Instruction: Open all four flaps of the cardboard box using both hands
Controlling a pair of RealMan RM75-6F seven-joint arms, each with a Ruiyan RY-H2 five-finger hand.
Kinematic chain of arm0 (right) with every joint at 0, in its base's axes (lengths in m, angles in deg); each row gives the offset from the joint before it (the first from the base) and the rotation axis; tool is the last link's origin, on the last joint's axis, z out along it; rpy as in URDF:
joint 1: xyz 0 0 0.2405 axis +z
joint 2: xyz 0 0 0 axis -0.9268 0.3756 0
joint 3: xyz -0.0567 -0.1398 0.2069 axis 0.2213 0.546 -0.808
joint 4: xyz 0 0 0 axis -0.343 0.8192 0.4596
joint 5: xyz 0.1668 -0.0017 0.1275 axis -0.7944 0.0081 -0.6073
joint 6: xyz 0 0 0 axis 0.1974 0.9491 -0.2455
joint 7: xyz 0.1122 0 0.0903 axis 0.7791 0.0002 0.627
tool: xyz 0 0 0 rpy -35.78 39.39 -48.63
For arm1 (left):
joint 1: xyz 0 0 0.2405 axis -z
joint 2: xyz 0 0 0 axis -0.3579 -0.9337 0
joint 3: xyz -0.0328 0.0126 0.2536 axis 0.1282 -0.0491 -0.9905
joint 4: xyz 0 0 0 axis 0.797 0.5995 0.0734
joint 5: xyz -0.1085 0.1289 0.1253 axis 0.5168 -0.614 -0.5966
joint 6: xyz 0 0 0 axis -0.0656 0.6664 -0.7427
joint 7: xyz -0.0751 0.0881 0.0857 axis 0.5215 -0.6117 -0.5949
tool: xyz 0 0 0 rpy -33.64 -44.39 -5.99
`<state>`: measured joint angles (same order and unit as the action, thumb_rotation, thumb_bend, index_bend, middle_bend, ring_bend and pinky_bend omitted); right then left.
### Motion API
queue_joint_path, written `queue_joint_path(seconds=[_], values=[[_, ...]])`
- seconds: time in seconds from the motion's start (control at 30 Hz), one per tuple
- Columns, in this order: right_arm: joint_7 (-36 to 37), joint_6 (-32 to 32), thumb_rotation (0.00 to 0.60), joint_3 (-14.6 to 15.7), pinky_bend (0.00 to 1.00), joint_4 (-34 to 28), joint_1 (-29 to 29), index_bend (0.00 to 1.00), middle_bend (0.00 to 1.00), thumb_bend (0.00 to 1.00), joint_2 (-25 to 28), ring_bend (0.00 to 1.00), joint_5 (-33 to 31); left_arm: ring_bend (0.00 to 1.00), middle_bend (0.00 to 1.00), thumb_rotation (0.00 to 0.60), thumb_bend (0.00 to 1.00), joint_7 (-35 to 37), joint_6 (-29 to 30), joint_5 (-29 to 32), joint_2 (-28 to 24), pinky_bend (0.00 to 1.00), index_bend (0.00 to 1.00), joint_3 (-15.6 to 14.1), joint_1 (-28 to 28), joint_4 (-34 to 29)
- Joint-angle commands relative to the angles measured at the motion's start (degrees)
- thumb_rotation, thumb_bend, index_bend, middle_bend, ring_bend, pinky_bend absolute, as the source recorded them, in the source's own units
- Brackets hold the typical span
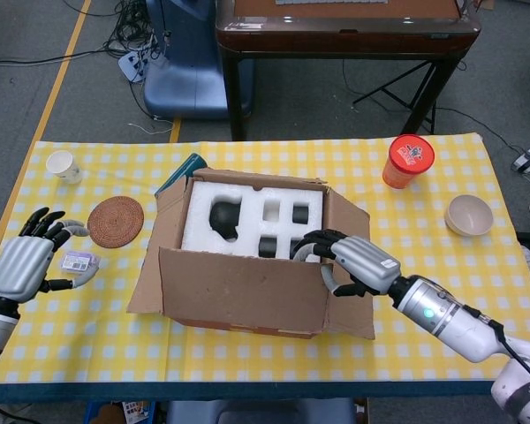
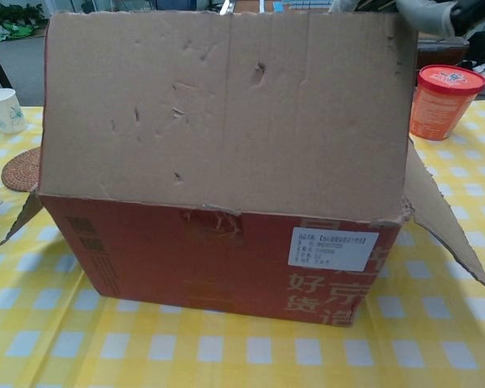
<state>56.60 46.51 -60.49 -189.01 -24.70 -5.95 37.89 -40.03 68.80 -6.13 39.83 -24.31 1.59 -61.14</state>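
The cardboard box (image 1: 238, 296) sits mid-table with a white foam insert (image 1: 247, 216) showing inside. Its near flap (image 2: 226, 105) stands about upright and fills the chest view. My right hand (image 1: 353, 263) grips that flap's top right corner, fingers hooked over the edge; its fingertips (image 2: 424, 12) peek over the flap in the chest view. The left flap (image 1: 155, 256) and right flap (image 1: 355, 218) hang outward. My left hand (image 1: 22, 265) hovers open at the table's left edge, well clear of the box.
On the left are a paper cup (image 1: 63, 165), a woven coaster (image 1: 116, 221) and a small packet (image 1: 78, 261) by my left hand. On the right are an orange cup with a red lid (image 1: 408, 161) and a bowl (image 1: 469, 215). A teal object (image 1: 181, 172) lies behind the box.
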Motion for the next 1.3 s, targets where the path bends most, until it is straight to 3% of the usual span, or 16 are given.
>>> queue_joint_path(seconds=[0.03, 0.13, 0.4, 0.5, 1.1, 1.3], values=[[15.02, 3.98, 0.6, 2.85, 0.09, 2.18, -0.66, 0.23, 0.19, 0.7, 2.86, 0.1, 11.14, 0.11, 0.25, 0.241, 0.23, -0.58, -0.09, 0.07, 0.0, 0.0, 0.37, -0.02, 0.12, -0.35], [21.32, 6.87, 0.6, 4.52, 0.09, 3.91, -0.3, 0.19, 0.18, 0.62, 3.54, 0.1, 15.52, 0.11, 0.25, 0.243, 0.23, -0.96, 0.0, 0.24, 0.02, 0.0, 0.37, 0.05, 0.15, -0.57], [28.67, 11.4, 0.6, 7.27, 0.09, 6.48, 0.63, 0.18, 0.17, 0.16, 4.4, 0.1, 19.95, 0.11, 0.25, 0.243, 0.23, -1.84, -0.42, 0.71, 0.03, 0.0, 0.36, -0.06, 0.31, -1.06], [30.55, 12.47, 0.6, 8.25, 0.09, 6.66, 0.97, 0.17, 0.17, 0.09, 4.27, 0.1, 20.98, 0.11, 0.25, 0.244, 0.23, -2.08, -0.42, 0.75, 0.13, 0.0, 0.36, -0.09, 0.35, -1.15], [40.13, 19.19, 0.6, 14.7, 0.09, 7.02, 3.96, 0.17, 0.17, 0.07, 3.93, 0.1, 30.16, 0.11, 0.25, 0.241, 0.23, -2.43, -0.01, 0.82, 0.14, 0.0, 0.36, -0.37, -0.03, -1.23], [40.27, 19.44, 0.6, 16.98, 0.09, 6.62, 5.32, 0.16, 0.17, 0.07, 4.11, 0.1, 33.44, 0.11, 0.25, 0.245, 0.23, -2.69, 0.12, 0.64, 0.06, 0.0, 0.36, -0.38, -0.03, -1.52]])
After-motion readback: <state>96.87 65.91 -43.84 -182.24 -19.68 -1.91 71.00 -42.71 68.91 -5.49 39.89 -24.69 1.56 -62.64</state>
